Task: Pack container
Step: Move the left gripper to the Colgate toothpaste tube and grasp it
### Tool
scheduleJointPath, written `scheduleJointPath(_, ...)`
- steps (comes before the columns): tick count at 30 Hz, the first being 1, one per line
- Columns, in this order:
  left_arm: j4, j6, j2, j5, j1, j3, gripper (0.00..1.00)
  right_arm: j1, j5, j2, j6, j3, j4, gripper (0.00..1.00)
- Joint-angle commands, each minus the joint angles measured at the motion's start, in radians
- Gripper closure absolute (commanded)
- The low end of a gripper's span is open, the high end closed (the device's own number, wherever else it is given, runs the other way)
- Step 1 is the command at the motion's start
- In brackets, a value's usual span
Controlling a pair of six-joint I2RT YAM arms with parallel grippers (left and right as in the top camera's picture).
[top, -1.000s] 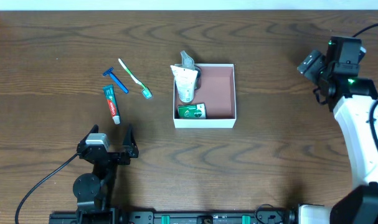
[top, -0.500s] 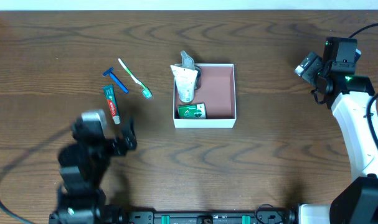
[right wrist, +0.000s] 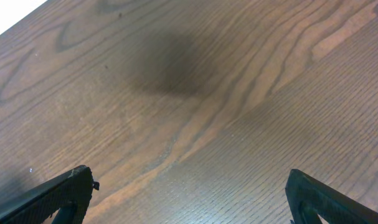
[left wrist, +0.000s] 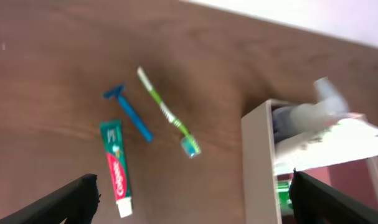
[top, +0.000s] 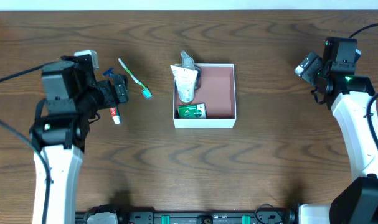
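Your left arm has swung up from the near-left corner of the surface, and the left tool now hangs over the loose toiletries on the left side. Its fingers are spread wide with nothing between them. From overhead it covers most of the blue razor and the upper part of the toothpaste tube. The wrist view shows both lying flat, side by side. The green toothbrush lies just to the right of the razor, its head pointing toward the container.

The container sits near the middle of the surface, well apart from both tools. A white tube leans over its left wall, a green packet lies in its near-left corner, and the right part of the reddish floor is bare.

Your right tool has hardly shifted. It is at the far right, jaws spread over bare wood and gripping nothing.
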Motion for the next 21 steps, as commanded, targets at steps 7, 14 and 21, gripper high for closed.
scheduleJointPath(7, -0.055, -0.006, 0.211, -0.008, 0.100, 0.013, 0.02, -0.009, 0.003, 0.005, -0.013, 0.003, -0.001, 0.01)
scheduleJointPath(14, -0.050, -0.008, 0.380, -0.028, 0.102, 0.013, 0.02, -0.009, 0.003, 0.005, -0.013, 0.003, -0.001, 0.01)
scheduleJointPath(21, -0.025, -0.064, 0.513, -0.062, 0.102, 0.013, 0.08, -0.009, 0.003, 0.005, -0.013, 0.003, -0.001, 0.01)
